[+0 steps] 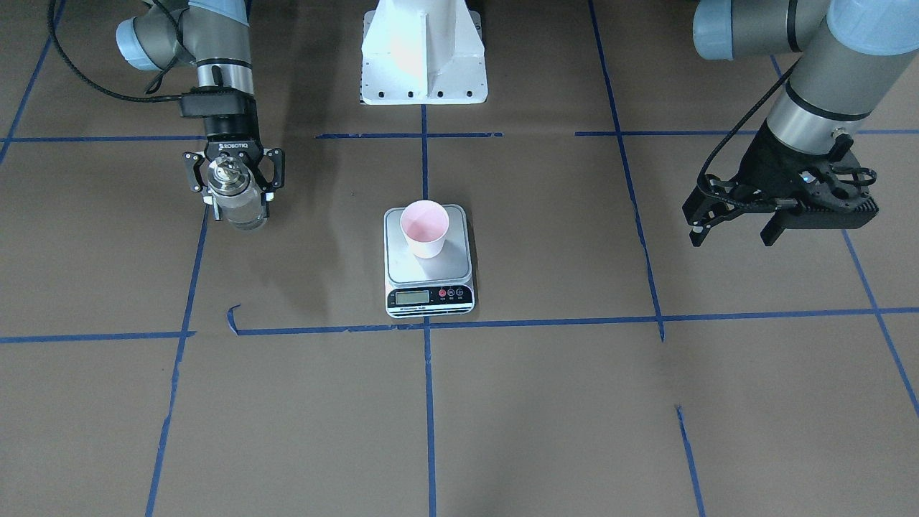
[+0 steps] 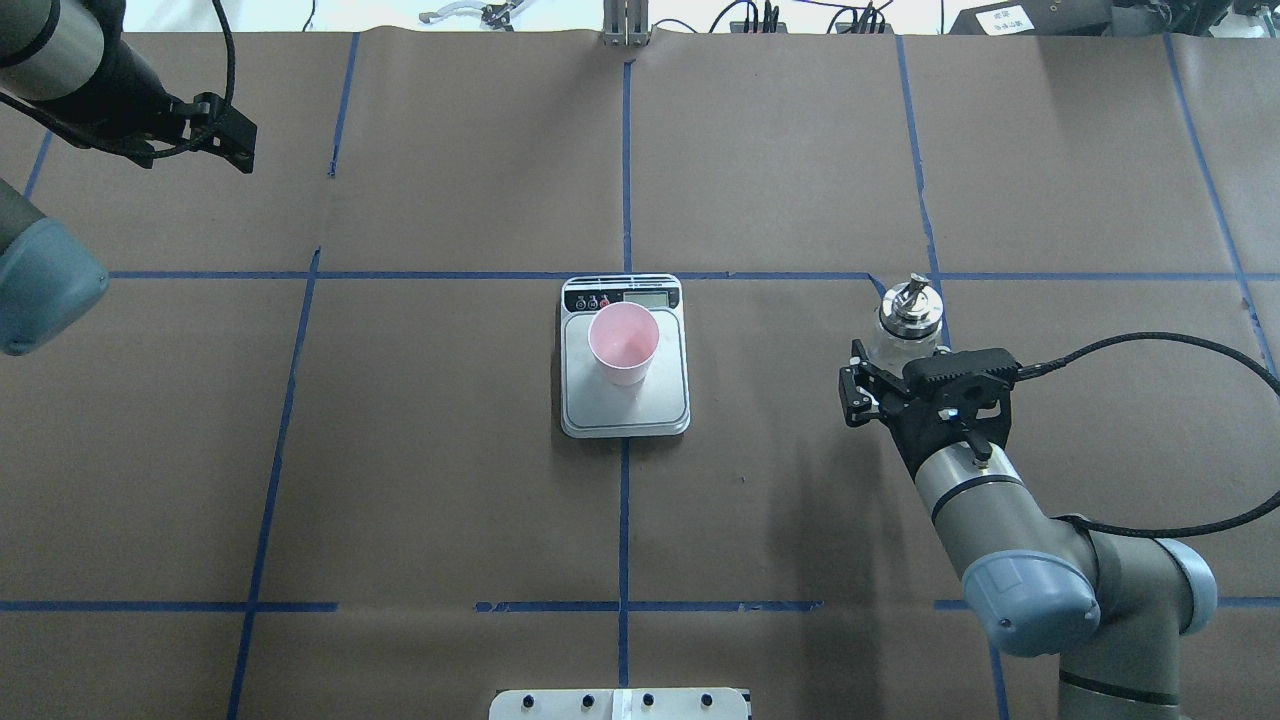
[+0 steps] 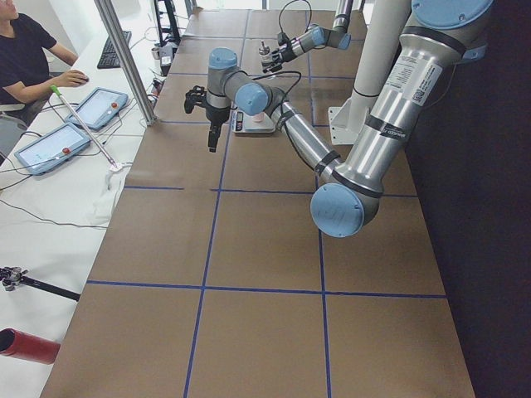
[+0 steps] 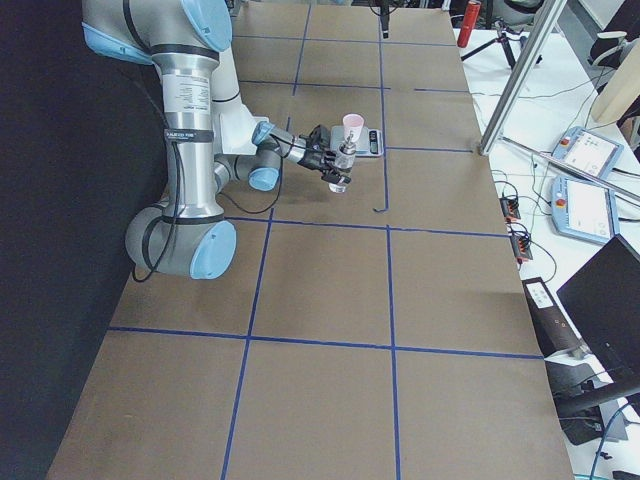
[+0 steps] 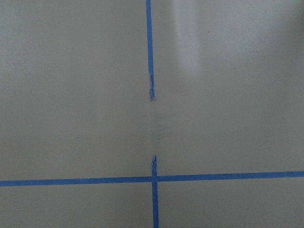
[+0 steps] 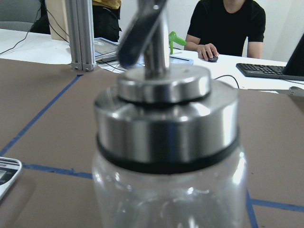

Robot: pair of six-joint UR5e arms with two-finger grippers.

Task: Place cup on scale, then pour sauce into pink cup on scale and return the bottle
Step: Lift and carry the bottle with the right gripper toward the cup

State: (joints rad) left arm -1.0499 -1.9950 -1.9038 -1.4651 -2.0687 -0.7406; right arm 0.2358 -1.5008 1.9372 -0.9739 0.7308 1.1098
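The pink cup (image 1: pixel 425 226) stands upright on the far half of the scale (image 1: pixel 445 271) at the table's middle, display strip facing away from the robot. I cannot tell if liquid is in it. It also shows from overhead (image 2: pixel 623 342) on the scale (image 2: pixel 625 412). My right gripper (image 1: pixel 237 205) is shut on the clear glass bottle (image 1: pixel 231 188), upright, silver cap up, well off to the scale's side (image 2: pixel 905 315). The cap fills the right wrist view (image 6: pixel 166 118). My left gripper (image 1: pixel 731 237) is open and empty, raised at the other side.
The white robot base plate (image 1: pixel 423 57) sits behind the scale. Blue tape lines (image 1: pixel 428 402) grid the brown table. A metal post (image 4: pixel 515 75), tablets (image 4: pixel 588 205) and a seated operator (image 3: pixel 25 58) lie beyond the table's far edge.
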